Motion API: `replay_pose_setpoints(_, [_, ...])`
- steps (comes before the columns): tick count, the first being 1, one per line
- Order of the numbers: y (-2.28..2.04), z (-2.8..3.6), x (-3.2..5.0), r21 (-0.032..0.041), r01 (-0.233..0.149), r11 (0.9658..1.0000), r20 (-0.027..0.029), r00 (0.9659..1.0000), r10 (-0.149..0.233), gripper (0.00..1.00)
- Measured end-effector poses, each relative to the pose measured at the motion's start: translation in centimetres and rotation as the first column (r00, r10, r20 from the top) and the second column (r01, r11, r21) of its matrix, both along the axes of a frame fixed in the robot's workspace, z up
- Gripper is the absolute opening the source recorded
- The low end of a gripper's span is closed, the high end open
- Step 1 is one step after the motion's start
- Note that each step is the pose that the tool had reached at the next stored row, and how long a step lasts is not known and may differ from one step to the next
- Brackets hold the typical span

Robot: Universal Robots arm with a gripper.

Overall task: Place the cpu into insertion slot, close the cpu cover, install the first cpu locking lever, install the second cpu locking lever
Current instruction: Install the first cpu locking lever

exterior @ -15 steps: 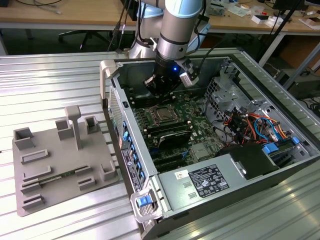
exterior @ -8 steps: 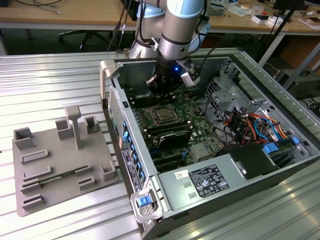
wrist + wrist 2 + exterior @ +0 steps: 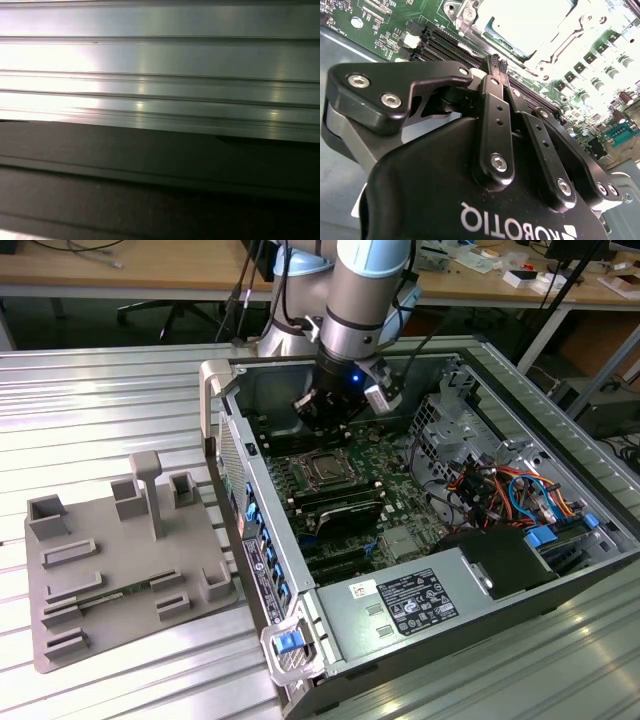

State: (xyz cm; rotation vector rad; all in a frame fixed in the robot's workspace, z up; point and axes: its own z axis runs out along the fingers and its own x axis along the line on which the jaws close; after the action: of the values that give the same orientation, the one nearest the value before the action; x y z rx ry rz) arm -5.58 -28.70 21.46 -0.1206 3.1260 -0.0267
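In the exterior view my gripper [image 3: 323, 428] hangs inside the open computer case, just behind the insertion slot [image 3: 325, 469], a square socket with a silver rim and a dark centre. The second wrist view has the black fingers pressed together at the gripper's tip [image 3: 496, 61], shut with nothing between them. Just past that tip lies the cpu [image 3: 525, 22], a bright silver square seated in the socket. The cpu cover [image 3: 566, 41], a silver frame, lies around it. I cannot make out how the locking levers stand.
Long black memory slots [image 3: 345, 505] run beside the socket. Coloured cables [image 3: 500, 485] and a power supply [image 3: 400, 605] fill the case's near and right parts. A grey fixture plate [image 3: 120, 570] sits on the ribbed aluminium table [image 3: 160, 55] at the exterior view's left.
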Motion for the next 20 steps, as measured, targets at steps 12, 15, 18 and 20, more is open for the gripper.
replay_pose_setpoints(12, [0.0, -0.34, 0.51, -0.0001, -0.001, 1.0, 0.0, 1.0, 0.001, 0.11])
replay_pose_setpoints(15, [0.0, -0.41, 0.64, 0.0001, -0.001, 1.0, 0.0001, 1.0, 0.001, 0.11])
replay_pose_setpoints(18, [0.0, -0.46, 0.8, 0.0, -0.001, 1.0, 0.0, 1.0, 0.001, 0.11])
replay_pose_setpoints(20, [0.0, -0.55, 1.08, 0.0001, -0.001, 1.0, 0.0, 1.0, 0.001, 0.11])
